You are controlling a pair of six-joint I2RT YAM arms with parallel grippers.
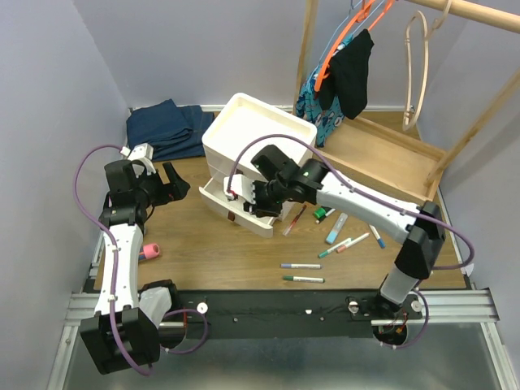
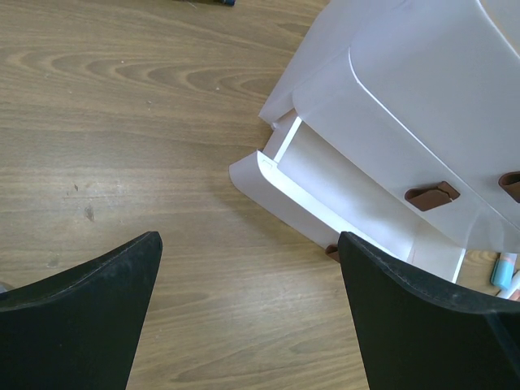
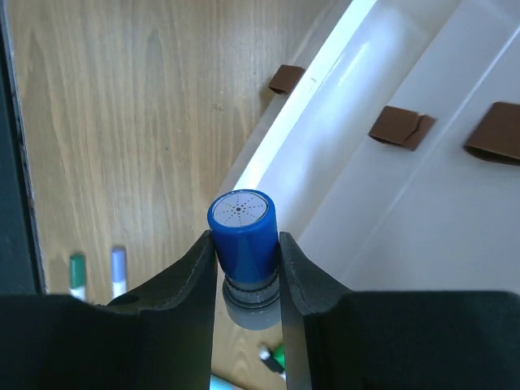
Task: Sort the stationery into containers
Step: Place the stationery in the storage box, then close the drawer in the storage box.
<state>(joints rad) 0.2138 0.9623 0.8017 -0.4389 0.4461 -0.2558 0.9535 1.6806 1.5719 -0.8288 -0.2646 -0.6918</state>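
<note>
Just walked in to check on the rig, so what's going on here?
The robot is sorting stationery into the white drawer unit. The right end effector is shut on a blue-capped bottle, holding it at the front of the unit, whose bottom drawer is pulled out. The left end effector hangs open over the table beside the unit, holding nothing. Several markers lie on the table.

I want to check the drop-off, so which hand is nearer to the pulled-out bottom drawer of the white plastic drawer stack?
Right. The right hand, gripping the blue-capped bottle, sits at the open bottom drawer. The left hand is open, off to the drawer's left.
</note>
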